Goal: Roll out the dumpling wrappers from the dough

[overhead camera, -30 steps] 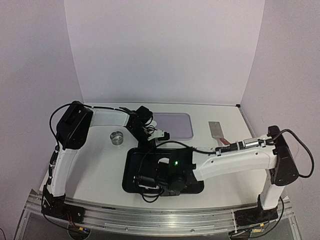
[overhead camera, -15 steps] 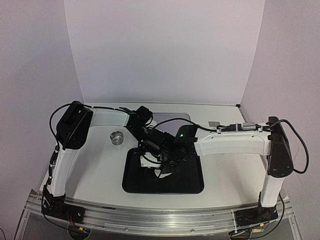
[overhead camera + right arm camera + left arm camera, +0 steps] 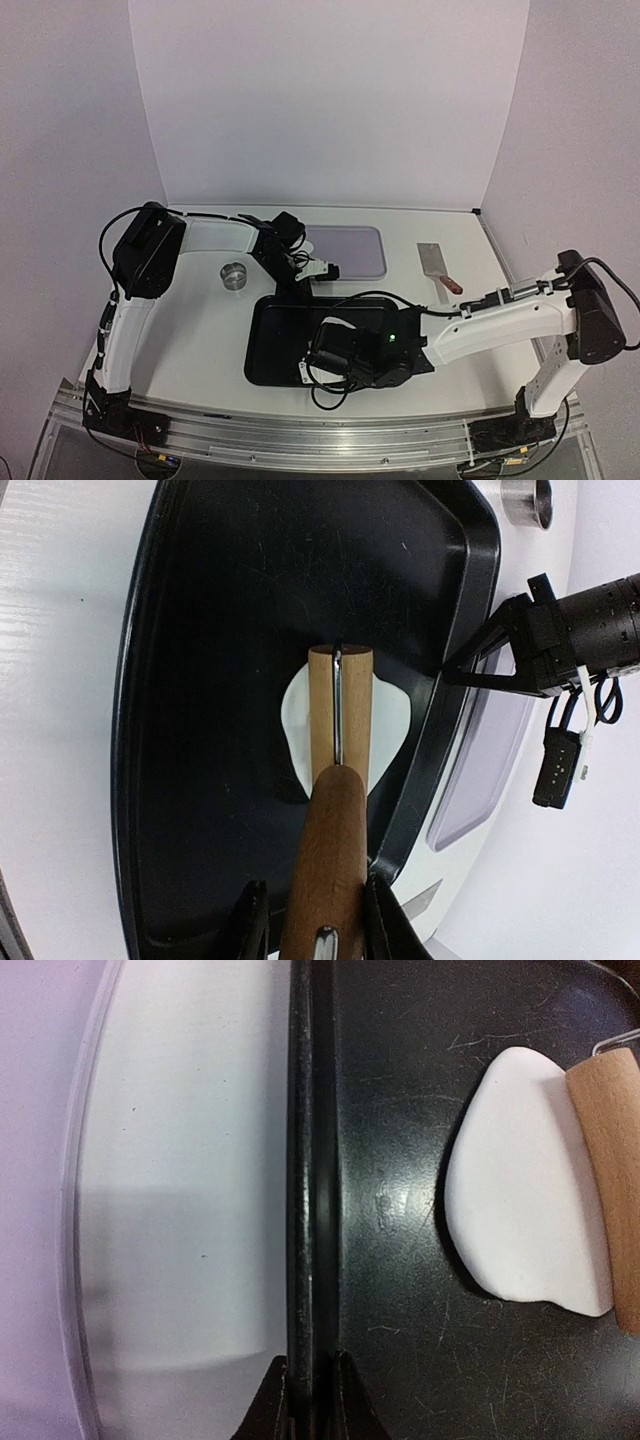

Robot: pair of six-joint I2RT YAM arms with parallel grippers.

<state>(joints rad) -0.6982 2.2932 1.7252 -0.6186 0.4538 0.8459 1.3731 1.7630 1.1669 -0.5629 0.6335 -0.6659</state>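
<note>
The dough (image 3: 390,718) is a flattened white sheet of irregular outline on the black tray (image 3: 220,680), near its far rim. A wooden roller (image 3: 340,705) lies across it, and my right gripper (image 3: 310,920) is shut on the roller's brown handle. In the top view the right gripper (image 3: 322,360) hovers over the tray (image 3: 275,320) and hides the dough. My left gripper (image 3: 312,1400) is shut on the tray's far rim, with the dough (image 3: 525,1220) and roller (image 3: 610,1170) to its right. In the top view the left gripper (image 3: 298,288) stands at the tray's far edge. What looks like a dumpling wrapper is partly in view on the lavender board.
A small metal ring (image 3: 234,274) stands on the table left of the tray. A lavender board (image 3: 350,250) lies behind the tray. A cleaver (image 3: 437,265) with a red handle rests at the right. White walls enclose the table.
The right arm pushed the roller to the tray's far side, then drew it back toward the near side. The left gripper has kept its hold on the rim.
</note>
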